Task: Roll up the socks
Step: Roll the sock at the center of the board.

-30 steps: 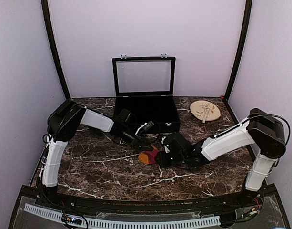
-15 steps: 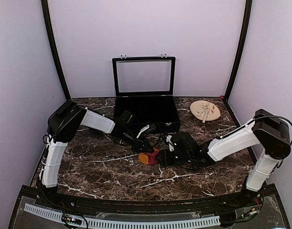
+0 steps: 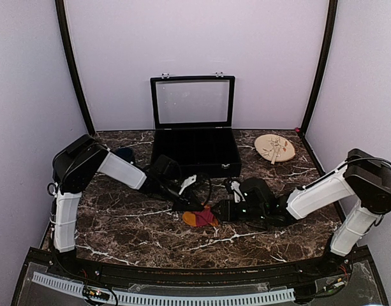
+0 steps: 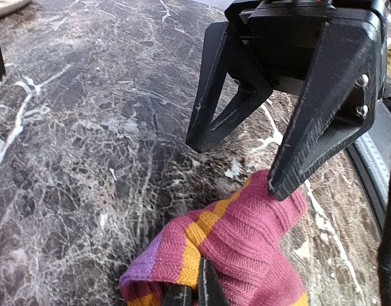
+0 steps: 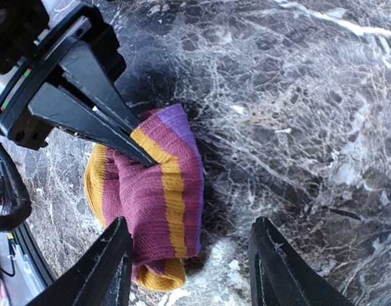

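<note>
Left claw (image 5: 150, 159), pressed together, pinches the maroon sock (image 3: 201, 218), which lies bunched mid-counter (image 3: 118, 223). Its short length runs left to right, orange end leftward. Right claw (image 4: 236, 167) stands spread, one tip touching it.

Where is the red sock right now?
In the top view, the red sock sits bunched on the table, in front of the black case, pinched by the left gripper, open right gripper beside it.
</note>
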Controlling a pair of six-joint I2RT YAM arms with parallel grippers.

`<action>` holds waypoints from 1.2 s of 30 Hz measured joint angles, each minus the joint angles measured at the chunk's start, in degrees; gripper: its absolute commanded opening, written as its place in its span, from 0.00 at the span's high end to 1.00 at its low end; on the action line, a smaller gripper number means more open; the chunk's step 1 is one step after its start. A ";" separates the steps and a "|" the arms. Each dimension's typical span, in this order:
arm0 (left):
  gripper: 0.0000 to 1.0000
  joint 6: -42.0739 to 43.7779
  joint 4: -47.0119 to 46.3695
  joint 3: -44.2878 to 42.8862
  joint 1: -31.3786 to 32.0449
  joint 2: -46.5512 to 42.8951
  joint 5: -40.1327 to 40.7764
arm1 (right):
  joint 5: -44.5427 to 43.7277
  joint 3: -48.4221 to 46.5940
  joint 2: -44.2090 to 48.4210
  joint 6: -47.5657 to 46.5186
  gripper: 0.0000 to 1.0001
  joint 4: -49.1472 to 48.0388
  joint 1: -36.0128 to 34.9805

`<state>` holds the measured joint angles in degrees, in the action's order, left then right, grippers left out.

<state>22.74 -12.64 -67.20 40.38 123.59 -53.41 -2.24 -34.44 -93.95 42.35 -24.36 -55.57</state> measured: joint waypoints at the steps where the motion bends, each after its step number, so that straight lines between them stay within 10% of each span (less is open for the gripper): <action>1: 1.00 0.00 -1.11 0.61 0.11 -0.26 0.55 | 0.44 0.44 0.00 0.33 0.42 -0.61 0.28; 18: 1.00 -1.62 -14.62 7.80 1.42 -2.56 6.19 | 7.69 5.86 -7.08 9.11 0.34 -20.68 1.70; 36: 1.00 -5.09 -21.57 11.04 1.53 -2.99 8.20 | 7.74 2.80 -10.88 10.19 0.57 -21.46 0.83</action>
<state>17.65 -34.22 -56.16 41.91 120.60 -45.21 5.50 -31.64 -104.84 52.53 -45.82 -54.74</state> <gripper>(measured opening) 0.023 0.486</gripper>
